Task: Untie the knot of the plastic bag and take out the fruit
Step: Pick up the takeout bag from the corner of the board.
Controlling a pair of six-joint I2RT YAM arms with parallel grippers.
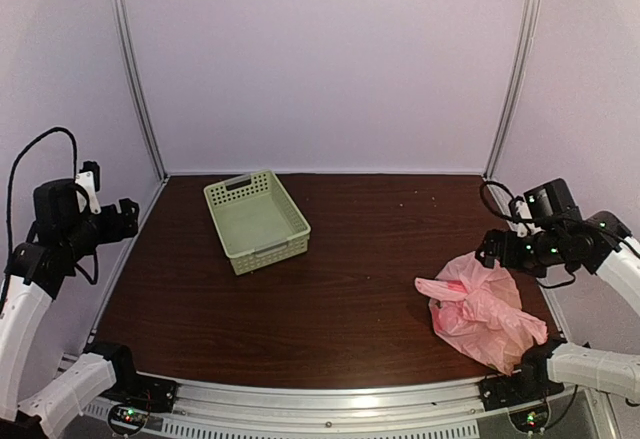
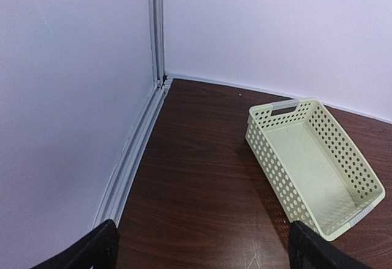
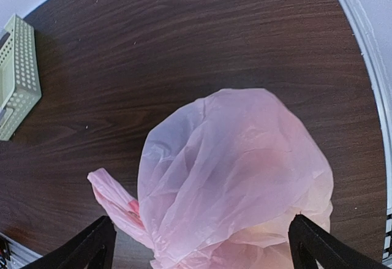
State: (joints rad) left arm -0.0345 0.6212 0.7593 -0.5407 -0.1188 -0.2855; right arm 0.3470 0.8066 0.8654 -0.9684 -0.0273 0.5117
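1. Looking across the dark wood-grain table [image 1: 350, 269], I noted both arms raised off its surface, one at each side edge.
2. Left arm: the elbow was bent upward close to the left wall, with the wrist roughly level and turned inward toward the table. The left gripper [image 1: 128, 219] hung in the air over the left edge, well apart from the basket [image 1: 256, 220]. Its two fingers were spread wide with nothing between them. In the wrist view only the dark fingertips [image 2: 92, 250] showed, at the bottom corners.
3. Right arm: the forearm reached in from the right edge, with the wrist tipped downward. The right gripper [image 1: 492, 249] hovered above the far side of the plastic bag [image 1: 482, 311]. Its fingers were spread wide and held nothing. Seen from the wrist, they framed the bag from either side.
4. Plastic bag: pink, translucent and crinkled, it lay on the table in the near right corner, beside the right arm's base. The neck was gathered, and a twisted tail [image 1: 437, 287] of plastic pointed left toward the table's middle.
5. Fruit: faint yellowish and reddish patches showed through the film. No single piece could be told apart.
6. Basket: pale green and perforated, it sat left of centre toward the back, turned at an angle and well apart from the bag.
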